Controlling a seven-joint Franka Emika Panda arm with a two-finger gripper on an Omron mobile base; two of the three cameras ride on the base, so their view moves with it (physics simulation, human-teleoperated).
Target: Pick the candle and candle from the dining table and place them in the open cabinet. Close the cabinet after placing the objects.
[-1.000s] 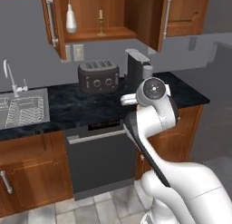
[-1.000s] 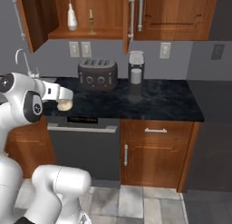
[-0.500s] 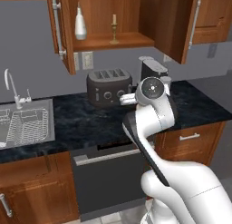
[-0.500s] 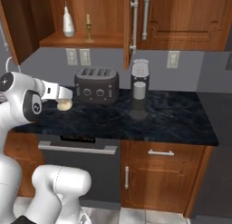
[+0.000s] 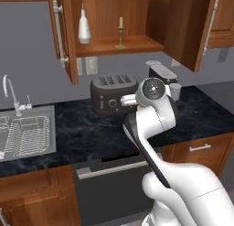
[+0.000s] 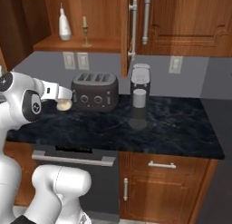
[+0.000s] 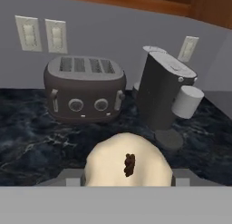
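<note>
Gripper is carrying the squat cream candle. Jaws look part-open around its wide body; the fingers themselves are mostly hidden behind it in the hand view, so I'm judging the grip partly from the candle sitting at the hand, off the counter.

Just ahead: toaster, coffee machine to its right, both on the counter against the wall.

Above and beyond: cabinet, doors open. Taper candle on its gold stick is already on the shelf, white bottle to its left.

Key relation: the free shelf spot lies up and forward of the jaws, above the toaster, right of the taper. The squat candle has no real long axis, so yaw shouldn't matter. Needs lift first, then reach in.
</note>
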